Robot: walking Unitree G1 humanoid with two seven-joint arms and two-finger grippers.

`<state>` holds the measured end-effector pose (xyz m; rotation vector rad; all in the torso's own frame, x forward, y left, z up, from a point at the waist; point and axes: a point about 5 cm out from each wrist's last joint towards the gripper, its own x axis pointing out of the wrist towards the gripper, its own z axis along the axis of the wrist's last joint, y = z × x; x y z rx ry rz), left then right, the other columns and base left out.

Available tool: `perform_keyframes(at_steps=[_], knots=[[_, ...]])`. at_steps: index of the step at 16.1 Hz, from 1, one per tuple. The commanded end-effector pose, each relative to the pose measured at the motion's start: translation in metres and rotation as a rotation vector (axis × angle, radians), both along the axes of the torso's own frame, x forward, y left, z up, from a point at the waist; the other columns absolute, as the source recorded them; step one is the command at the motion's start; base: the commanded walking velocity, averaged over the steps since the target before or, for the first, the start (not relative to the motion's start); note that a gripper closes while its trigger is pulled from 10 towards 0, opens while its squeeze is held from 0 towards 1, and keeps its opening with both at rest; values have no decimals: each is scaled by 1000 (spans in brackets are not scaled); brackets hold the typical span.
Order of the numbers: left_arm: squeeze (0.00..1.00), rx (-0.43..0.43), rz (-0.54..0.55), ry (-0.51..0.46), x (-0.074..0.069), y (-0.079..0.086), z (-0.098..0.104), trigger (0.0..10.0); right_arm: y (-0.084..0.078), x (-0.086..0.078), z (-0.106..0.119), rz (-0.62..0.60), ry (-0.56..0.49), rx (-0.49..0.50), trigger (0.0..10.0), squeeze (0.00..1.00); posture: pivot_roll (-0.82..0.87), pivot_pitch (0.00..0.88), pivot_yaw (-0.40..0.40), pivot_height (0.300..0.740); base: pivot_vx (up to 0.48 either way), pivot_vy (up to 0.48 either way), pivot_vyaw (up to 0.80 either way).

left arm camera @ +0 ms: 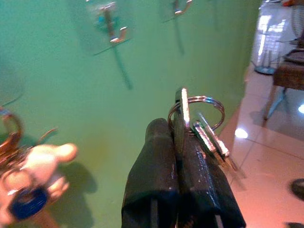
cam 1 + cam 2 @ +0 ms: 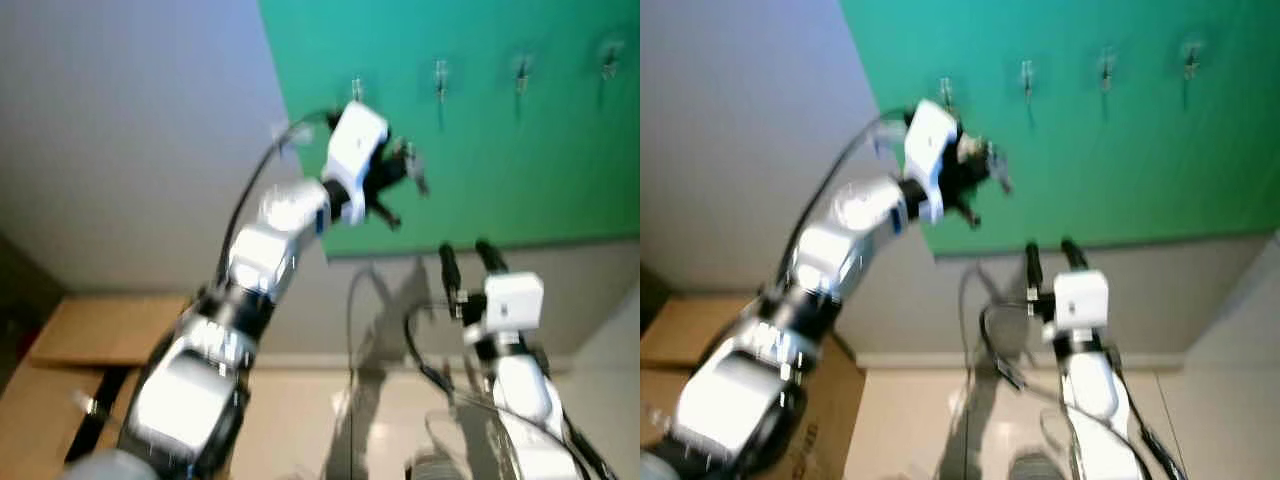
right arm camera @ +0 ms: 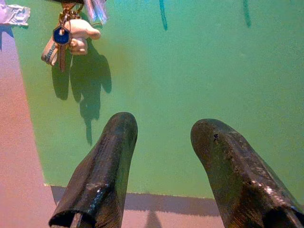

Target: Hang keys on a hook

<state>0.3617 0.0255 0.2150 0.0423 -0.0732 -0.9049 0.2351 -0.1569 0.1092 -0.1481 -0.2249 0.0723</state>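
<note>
Landmark: a green board on the wall, carrying a row of hooks along its top.
Left gripper: it is reaching up toward the board, just below the hook nearest the board's near edge; its fingers are pressing tightly together on the keys.
Keys: they are sticking out beyond the fingertips, with the ring standing free above them, probably so the ring can slip over a hook.
Target hook: in the left wrist view it is sitting above the ring and apart from it; the ring is not yet touching any hook.
Other bunch: a set of keys with a pale toy charm and a blue tag is already hanging at the board's near edge, so that spot looks taken.
Right gripper: it is pointing up at the lower part of the board with its fingers spread wide and holding nothing, seemingly waiting.
Progress: judging by the gap, the hanging step is not yet done.
Risk: the head views are blurring, so the exact line-up of ring and hook cannot be told.
</note>
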Motion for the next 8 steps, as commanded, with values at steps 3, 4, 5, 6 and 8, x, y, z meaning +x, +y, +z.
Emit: perform_keyframes(at_steps=[3,4,5,6,8], knots=[[0,-16,80,-45,8,17,5,10000,6,0,5,16,-7,19,10000,0,-276,41,227,740,0,0,-190],[0,-44,87,-41,7,18,3,10000,7,1,4,18,8,15,10000,0,-276,41,227,740,349,-326,-781],[0,-43,90,-56,7,17,3,10000,8,1,4,20,9,11,10000,0,-267,43,222,740,352,-322,-781],[0,-50,92,-60,7,16,3,10000,8,1,4,25,3,7,10000,0,-261,44,219,740,352,-322,-788],[0,-58,105,-86,6,17,3,10000,10,3,4,43,7,-2,10000,0,-250,43,211,740,339,-336,0]])
